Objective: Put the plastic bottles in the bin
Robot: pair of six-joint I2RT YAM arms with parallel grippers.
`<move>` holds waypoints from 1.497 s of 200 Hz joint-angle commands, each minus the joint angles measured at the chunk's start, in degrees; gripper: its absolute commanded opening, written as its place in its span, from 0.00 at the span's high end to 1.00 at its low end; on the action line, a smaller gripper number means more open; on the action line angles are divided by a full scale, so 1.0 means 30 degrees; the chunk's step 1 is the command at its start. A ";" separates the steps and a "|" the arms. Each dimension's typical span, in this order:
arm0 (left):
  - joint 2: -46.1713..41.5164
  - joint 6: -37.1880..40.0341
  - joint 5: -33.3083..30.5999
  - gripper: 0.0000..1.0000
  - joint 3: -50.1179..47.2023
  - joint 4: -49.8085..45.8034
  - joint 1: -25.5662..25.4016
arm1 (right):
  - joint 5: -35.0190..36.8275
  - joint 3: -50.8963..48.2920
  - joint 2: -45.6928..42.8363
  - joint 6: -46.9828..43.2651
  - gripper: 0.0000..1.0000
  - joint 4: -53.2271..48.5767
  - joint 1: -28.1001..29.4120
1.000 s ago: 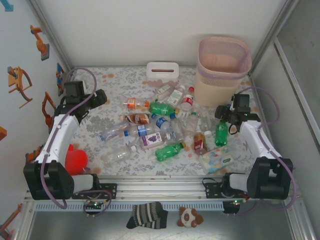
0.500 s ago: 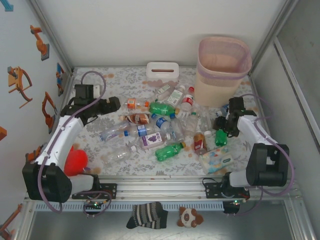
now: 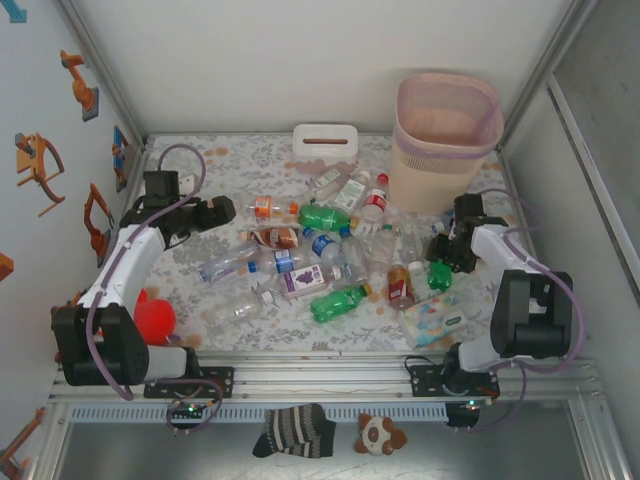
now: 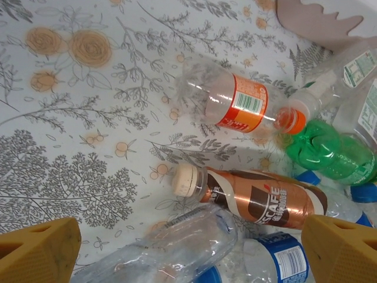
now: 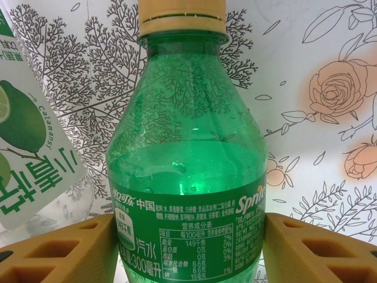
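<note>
The right arm folds up sharply from its base at the table's (image 3: 225, 165) near edge. Its white forearm runs along the right edge, with the wrist turned inward and down. The right gripper (image 3: 446, 256) (image 5: 188, 229) is clamped on a green Sprite bottle (image 3: 440, 277) (image 5: 188, 159), its yellow fingers (image 5: 65, 250) pressed against both sides of the label. The bottle lies on the flowered cloth near the right edge, and a white lime-printed label (image 5: 26, 147) is just beside it.

The left arm leans from the near left corner toward the middle. The left gripper (image 3: 226, 211) (image 4: 189, 231) hangs with its fingers spread wide above an orange-capped bottle (image 4: 235, 106), a brown coffee bottle (image 4: 259, 200) and a crushed clear bottle (image 4: 177, 244).

The other plastic bottles (image 3: 320, 250) lie heaped across the table's centre. The pink bin (image 3: 435, 175) stands in the far right corner, with bottles crowded at its foot. A white tissue box (image 3: 325, 141) sits at the far edge, and a pack of wipes (image 3: 435, 318) lies near the near edge.
</note>
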 commanded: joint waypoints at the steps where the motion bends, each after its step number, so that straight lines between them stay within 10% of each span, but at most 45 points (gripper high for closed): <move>1: 0.0394 0.0243 0.1043 0.04 0.0374 -0.0389 0.0049 | 0.0378 0.0220 0.0037 -0.0011 0.41 -0.0315 0.0015; 154: 0.0184 0.1181 -0.1730 0.04 0.0473 -0.0993 0.0166 | 0.1687 0.1005 -0.5467 0.0213 0.44 -0.2616 0.0103; 299: -0.1910 0.1153 -0.3303 0.04 -0.0599 0.0067 0.0693 | 0.0902 1.2637 -0.5149 -0.0359 0.44 -0.3242 0.0334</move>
